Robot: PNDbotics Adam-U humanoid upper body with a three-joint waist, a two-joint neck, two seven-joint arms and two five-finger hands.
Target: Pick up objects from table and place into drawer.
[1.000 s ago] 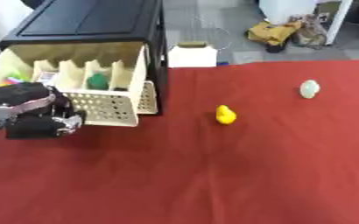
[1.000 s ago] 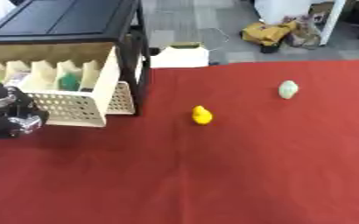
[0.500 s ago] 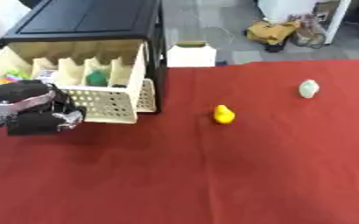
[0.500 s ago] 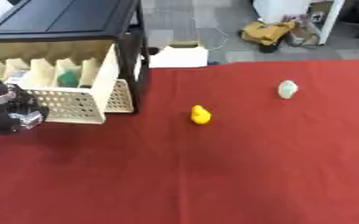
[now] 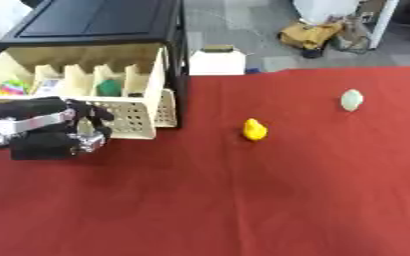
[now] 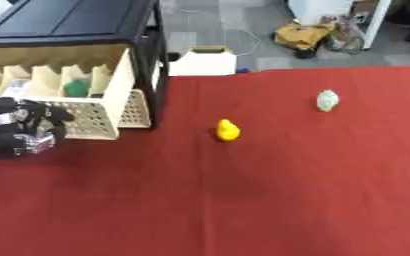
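On the red cloth, the yellow duck [image 5: 255, 129] looks light, rounded; I'd pinch its body. My left hand [image 5: 51, 135] is curled, empty.

Left eye view: head height, looking down across the red table [image 5: 243, 200] toward 12 o'clock | Right eye view: same aim, set slightly to the right, scene shifted left | Shared: open drawer [image 5: 86, 85] at 10 o'clock, yellow object [image 6: 228, 130] near center, floor clutter at 1 o'clock
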